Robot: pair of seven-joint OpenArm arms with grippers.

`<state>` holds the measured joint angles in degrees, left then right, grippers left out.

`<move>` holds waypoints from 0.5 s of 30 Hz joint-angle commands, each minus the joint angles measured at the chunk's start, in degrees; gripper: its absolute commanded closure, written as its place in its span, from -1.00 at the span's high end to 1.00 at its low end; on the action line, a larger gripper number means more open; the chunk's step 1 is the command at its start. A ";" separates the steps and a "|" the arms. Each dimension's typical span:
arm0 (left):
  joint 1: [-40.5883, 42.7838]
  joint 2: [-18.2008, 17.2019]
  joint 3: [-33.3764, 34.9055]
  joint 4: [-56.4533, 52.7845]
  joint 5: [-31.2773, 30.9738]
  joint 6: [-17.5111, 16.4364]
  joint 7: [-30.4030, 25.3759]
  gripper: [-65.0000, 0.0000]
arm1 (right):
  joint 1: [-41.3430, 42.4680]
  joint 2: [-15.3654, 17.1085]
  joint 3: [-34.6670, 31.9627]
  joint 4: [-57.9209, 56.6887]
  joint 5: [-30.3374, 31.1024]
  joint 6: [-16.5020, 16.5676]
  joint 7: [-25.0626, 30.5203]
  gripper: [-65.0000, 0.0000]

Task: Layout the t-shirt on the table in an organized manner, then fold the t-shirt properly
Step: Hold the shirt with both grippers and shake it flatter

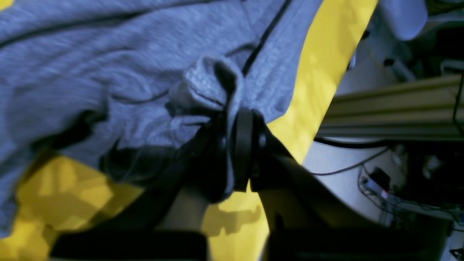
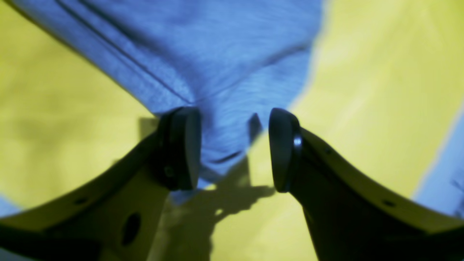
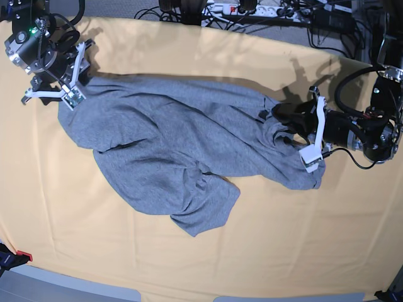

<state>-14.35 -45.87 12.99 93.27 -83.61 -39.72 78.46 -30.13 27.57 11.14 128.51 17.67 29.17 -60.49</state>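
Observation:
The heather-grey t-shirt (image 3: 176, 145) lies rumpled across the middle of the peach table (image 3: 189, 56), blank side up, no lettering showing. My left gripper (image 3: 301, 133) is at the shirt's right end. In the left wrist view it (image 1: 241, 145) is shut on a bunched fold of the shirt (image 1: 108, 72), well above the table (image 1: 326, 72). My right gripper (image 3: 68, 94) is at the shirt's upper-left corner. In the right wrist view it (image 2: 232, 148) is open, with a corner of the shirt (image 2: 217, 54) between its fingers (image 2: 181, 148) over the table (image 2: 380, 90).
A power strip and cables (image 3: 252, 9) lie beyond the table's far edge. A metal rail (image 1: 391, 108) and wiring show past the table edge beside my left arm. A small red and black object (image 3: 16, 257) sits at the front left corner.

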 commanded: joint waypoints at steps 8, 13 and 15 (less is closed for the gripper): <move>2.27 -0.96 -0.70 1.29 -1.39 -0.28 1.03 -1.00 | -3.76 0.87 0.55 1.14 4.26 4.66 -2.38 -0.02; 0.17 -3.39 -0.70 2.32 -1.39 -0.28 1.29 -1.00 | -4.48 0.83 0.55 1.09 3.23 1.55 -2.10 -0.02; -1.68 -4.96 -0.70 2.73 -1.39 -0.28 1.29 -1.00 | -4.48 0.83 0.55 0.81 3.15 0.55 -1.42 -0.02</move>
<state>-14.70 -49.71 13.06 95.24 -84.01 -39.70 80.49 -34.46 27.77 11.27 128.55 20.43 29.76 -62.78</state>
